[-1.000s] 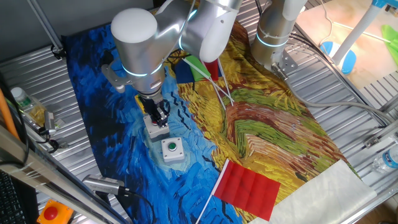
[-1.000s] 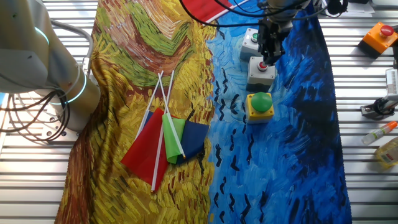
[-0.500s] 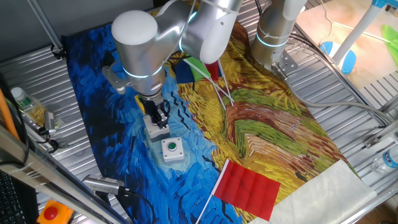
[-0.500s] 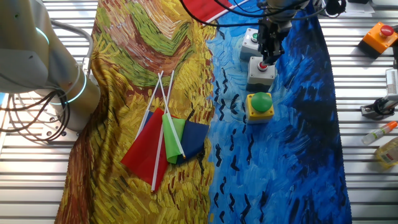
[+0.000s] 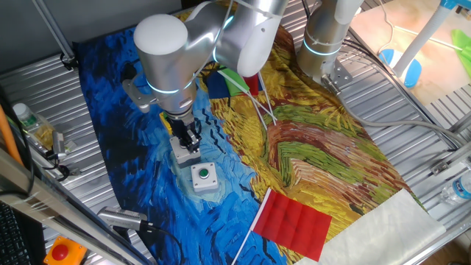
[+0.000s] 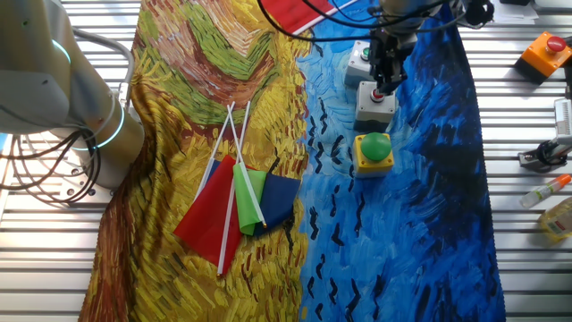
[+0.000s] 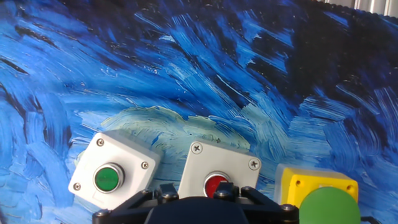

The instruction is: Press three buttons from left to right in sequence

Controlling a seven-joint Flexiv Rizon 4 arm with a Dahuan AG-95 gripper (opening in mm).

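Three button boxes stand in a row on the blue part of the painted cloth. In the other fixed view they are the yellow box with a green dome (image 6: 374, 150), the grey box with a red button (image 6: 375, 104) and the grey box with a small green button (image 6: 359, 57). My gripper (image 6: 383, 87) points down right over the red button, at or just above it. In one fixed view my gripper (image 5: 190, 140) covers the red-button box (image 5: 183, 153), next to the green-button box (image 5: 204, 177). The hand view shows the green-button box (image 7: 112, 175), the red-button box (image 7: 218, 176) and the yellow box (image 7: 318, 198). The fingertips are hidden.
An orange box with a red button (image 6: 547, 52) sits off the cloth on the slatted table. Small flags (image 6: 237, 201) lie mid-cloth, and a red flag (image 5: 294, 221) lies near its edge. A second arm's base (image 6: 85, 107) stands at one side. Bottles (image 6: 556, 213) lie at the table edge.
The arm has shifted very slightly. The gripper stays over the red-button box.
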